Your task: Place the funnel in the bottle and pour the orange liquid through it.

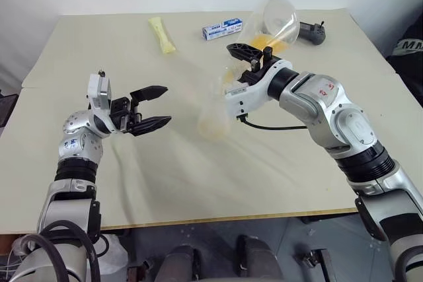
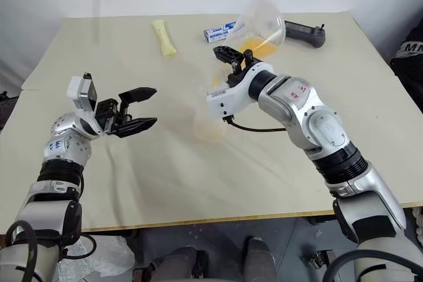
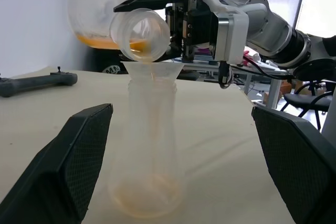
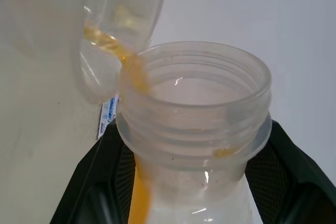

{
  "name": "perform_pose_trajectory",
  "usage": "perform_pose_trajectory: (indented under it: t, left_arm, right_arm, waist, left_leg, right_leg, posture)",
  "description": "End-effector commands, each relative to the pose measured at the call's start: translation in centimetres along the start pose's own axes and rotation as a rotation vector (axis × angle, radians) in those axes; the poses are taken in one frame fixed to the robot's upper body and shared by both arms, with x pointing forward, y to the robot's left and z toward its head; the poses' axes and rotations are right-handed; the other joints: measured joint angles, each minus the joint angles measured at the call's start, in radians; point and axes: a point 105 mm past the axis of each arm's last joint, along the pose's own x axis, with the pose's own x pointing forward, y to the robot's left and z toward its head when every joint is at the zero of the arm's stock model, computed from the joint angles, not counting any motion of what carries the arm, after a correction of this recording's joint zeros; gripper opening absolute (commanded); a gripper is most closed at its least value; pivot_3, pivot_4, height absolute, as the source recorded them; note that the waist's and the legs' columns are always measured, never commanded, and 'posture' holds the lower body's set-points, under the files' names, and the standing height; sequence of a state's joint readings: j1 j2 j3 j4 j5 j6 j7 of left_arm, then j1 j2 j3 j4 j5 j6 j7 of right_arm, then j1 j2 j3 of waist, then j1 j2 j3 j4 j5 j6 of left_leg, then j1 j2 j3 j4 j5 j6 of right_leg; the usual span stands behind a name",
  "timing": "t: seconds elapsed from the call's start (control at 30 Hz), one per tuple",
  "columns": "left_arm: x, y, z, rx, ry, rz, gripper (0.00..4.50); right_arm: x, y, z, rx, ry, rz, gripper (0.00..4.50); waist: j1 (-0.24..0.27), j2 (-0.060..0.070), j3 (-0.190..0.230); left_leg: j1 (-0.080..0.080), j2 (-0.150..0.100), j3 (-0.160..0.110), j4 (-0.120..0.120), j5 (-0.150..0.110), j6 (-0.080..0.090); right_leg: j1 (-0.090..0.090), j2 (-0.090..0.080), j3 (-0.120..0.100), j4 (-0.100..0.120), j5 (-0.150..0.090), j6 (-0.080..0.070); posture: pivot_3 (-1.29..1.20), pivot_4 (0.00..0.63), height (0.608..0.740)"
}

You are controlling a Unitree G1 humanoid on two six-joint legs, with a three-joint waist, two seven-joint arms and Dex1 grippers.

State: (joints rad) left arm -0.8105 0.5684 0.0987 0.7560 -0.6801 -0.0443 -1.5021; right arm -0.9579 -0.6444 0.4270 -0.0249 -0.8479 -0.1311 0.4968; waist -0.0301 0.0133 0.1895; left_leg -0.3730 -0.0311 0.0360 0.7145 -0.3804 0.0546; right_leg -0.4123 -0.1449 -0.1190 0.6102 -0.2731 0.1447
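The clear bottle (image 1: pixel 213 118) stands upright mid-table with the small transparent funnel (image 3: pixel 152 70) seated in its neck. My right gripper (image 1: pixel 255 56) is shut on the neck of a wide-mouthed clear flask (image 1: pixel 276 19), tipped with its mouth over the funnel. The orange liquid (image 3: pixel 100 41) lies pooled in the tilted flask and runs out over its lip (image 4: pixel 137 80). A thin orange layer sits at the bottle's base (image 3: pixel 149 199). Left of the bottle and clear of it, my left gripper (image 1: pixel 153 105) is open and pointing at it.
At the table's far side lie a yellow wrapped item (image 1: pixel 162 35), a blue-and-white box (image 1: pixel 221 29) and a black handheld controller (image 1: pixel 312 32). A black cable (image 1: pixel 271 125) runs from my right wrist over the table (image 1: pixel 198 183).
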Motion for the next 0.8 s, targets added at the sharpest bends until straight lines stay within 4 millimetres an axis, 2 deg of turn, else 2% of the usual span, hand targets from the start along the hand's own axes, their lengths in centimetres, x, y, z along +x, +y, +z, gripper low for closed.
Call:
perform_pose_trajectory:
  t: [0.03, 0.8]
  left_arm:
    - [0.05, -1.14, 0.73, 0.027, -0.015, -0.120, 4.50]
    - [0.33, -1.00, 0.63, 0.022, -0.022, -0.121, 4.50]
  right_arm:
    - [-0.26, -2.35, -0.60, -0.036, 0.017, -0.087, 2.43]
    - [-0.21, -2.65, -0.47, -0.113, -0.007, -0.098, 2.43]
  waist:
    - [0.000, 0.000, 0.000]
    - [0.000, 0.000, 0.000]
  left_leg:
    - [0.000, 0.000, 0.000, 0.000, 0.000, 0.000]
    - [0.000, 0.000, 0.000, 0.000, 0.000, 0.000]
  right_leg:
    - [0.000, 0.000, 0.000, 0.000, 0.000, 0.000]
    - [0.000, 0.000, 0.000, 0.000, 0.000, 0.000]
  posture:
    - [0.00, 0.150, 0.740]
    - [0.00, 0.150, 0.740]
